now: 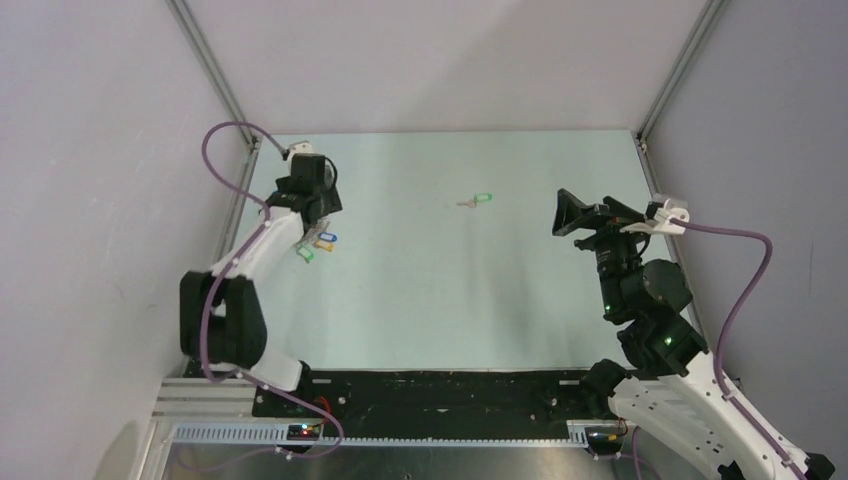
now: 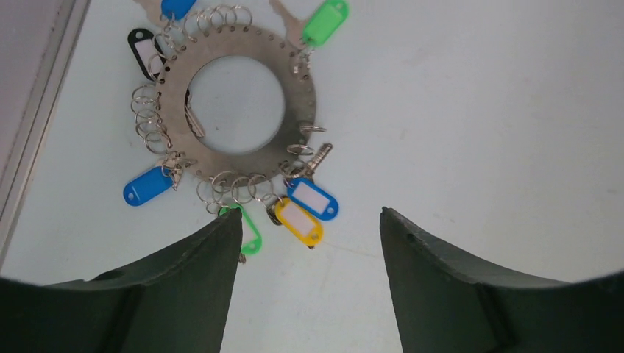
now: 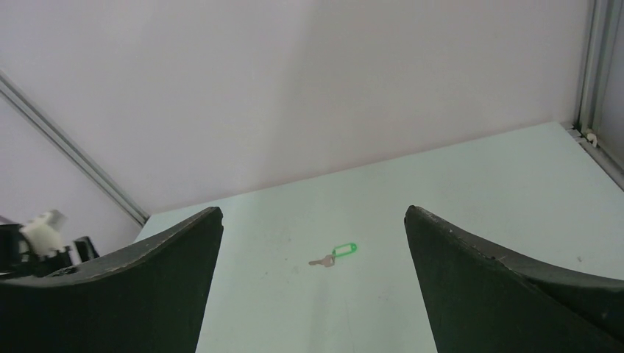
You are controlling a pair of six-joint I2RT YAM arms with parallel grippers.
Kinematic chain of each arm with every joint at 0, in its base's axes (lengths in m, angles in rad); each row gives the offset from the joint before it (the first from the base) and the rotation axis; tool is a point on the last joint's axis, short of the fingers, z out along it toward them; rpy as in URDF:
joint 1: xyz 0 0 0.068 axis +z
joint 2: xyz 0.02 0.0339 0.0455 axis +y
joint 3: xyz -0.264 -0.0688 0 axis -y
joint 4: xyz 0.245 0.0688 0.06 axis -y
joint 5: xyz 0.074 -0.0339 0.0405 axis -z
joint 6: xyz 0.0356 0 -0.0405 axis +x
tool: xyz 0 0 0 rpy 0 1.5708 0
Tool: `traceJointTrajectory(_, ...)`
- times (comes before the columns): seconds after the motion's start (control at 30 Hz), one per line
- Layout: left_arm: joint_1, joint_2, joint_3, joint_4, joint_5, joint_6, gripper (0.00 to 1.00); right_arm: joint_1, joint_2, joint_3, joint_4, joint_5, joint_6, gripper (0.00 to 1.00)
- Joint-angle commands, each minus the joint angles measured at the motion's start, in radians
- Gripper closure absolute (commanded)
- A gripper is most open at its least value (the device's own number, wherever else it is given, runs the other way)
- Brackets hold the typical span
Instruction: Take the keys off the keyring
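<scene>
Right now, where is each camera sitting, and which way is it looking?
Top external: high above and behind the arms, looking down at the table; both arms show, with left tool and right tool.
Left wrist: on the left arm, looking down at the keyring and keys; its two open fingers show.
Right wrist: on the right arm, looking across the table toward the back wall; its open fingers show.
Shared: the loose green key appears in right wrist and top views.

Pale green table [image 1: 450,300], grey walls [image 1: 450,60], aluminium corner posts [image 1: 210,70]
</scene>
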Motion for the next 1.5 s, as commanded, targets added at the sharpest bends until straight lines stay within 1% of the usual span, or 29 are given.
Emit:
traceJointTrajectory(0.0,0.037,0.138,0.085,-0.004,-0.006,0.012,0.29,-0.003,-0.033,0.007,0.025,0.009,-0.004,0.00)
traceJointTrajectory(0.07,0.044,0.201,0.116,-0.003,-0.020,0.045,0.31,-0.004,-0.050,0.007,0.017,0.000,-0.002,0.00)
traceJointTrajectory(0.23,0.055,0.328,0.183,-0.007,0.015,0.143,0.36,-0.004,-0.084,0.007,0.003,0.003,-0.014,0.00)
traceJointTrajectory(0.3,0.057,0.372,0.221,-0.040,0.012,0.154,0.39,-0.004,-0.091,0.006,0.003,0.002,-0.017,0.00)
traceJointTrajectory(0.4,0.068,0.413,0.258,-0.064,0.013,0.159,0.41,-0.006,-0.092,0.007,0.007,-0.007,-0.015,0.00)
traceJointTrajectory(0.53,0.105,0.499,0.329,-0.177,0.065,0.160,0.43,-0.006,-0.096,0.006,0.010,-0.011,-0.017,0.00)
traceJointTrajectory(0.63,0.120,0.525,0.351,-0.211,0.092,0.178,0.47,-0.006,-0.099,0.007,0.011,-0.005,-0.019,0.00)
traceJointTrajectory(0.73,0.128,0.544,0.391,-0.265,0.124,0.202,0.47,-0.006,-0.100,0.007,0.016,-0.004,-0.019,0.00)
traceJointTrajectory(0.83,0.148,0.588,0.451,-0.321,0.193,0.209,0.47,-0.007,-0.102,0.007,0.015,-0.009,-0.015,0.00)
traceJointTrajectory(0.9,0.157,0.621,0.495,-0.376,0.229,0.217,0.54,-0.008,-0.103,0.007,0.014,-0.010,-0.012,0.00)
traceJointTrajectory(0.93,0.158,0.638,0.522,-0.407,0.238,0.221,0.62,-0.009,-0.104,0.007,0.014,-0.010,-0.012,0.00)
traceJointTrajectory(0.97,0.158,0.646,0.535,-0.422,0.254,0.222,0.67,-0.008,-0.105,0.007,0.013,-0.010,-0.012,0.00)
traceJointTrajectory(1.0,0.158,0.658,0.555,-0.440,0.257,0.221,0.77,-0.009,-0.106,0.007,0.014,-0.011,-0.010,0.00)
traceJointTrajectory(1.03,0.158,0.662,0.563,-0.448,0.260,0.222,0.81,-0.008,-0.107,0.007,0.014,-0.010,-0.008,0.00)
traceJointTrajectory(1.07,0.160,0.669,0.576,-0.461,0.262,0.222,0.92,-0.008,-0.107,0.007,0.014,-0.011,-0.008,0.00)
traceJointTrajectory(1.13,0.164,0.678,0.590,-0.475,0.272,0.219,0.99,-0.008,-0.112,0.007,0.011,-0.015,-0.005,0.00)
traceJointTrajectory(1.33,0.145,0.663,0.563,-0.485,0.349,0.215,1.00,-0.007,-0.125,0.007,0.007,-0.013,-0.006,0.00)
traceJointTrajectory(1.47,0.076,0.599,0.516,-0.486,0.340,0.224,1.00,-0.008,-0.122,0.007,0.006,-0.016,-0.005,0.00)
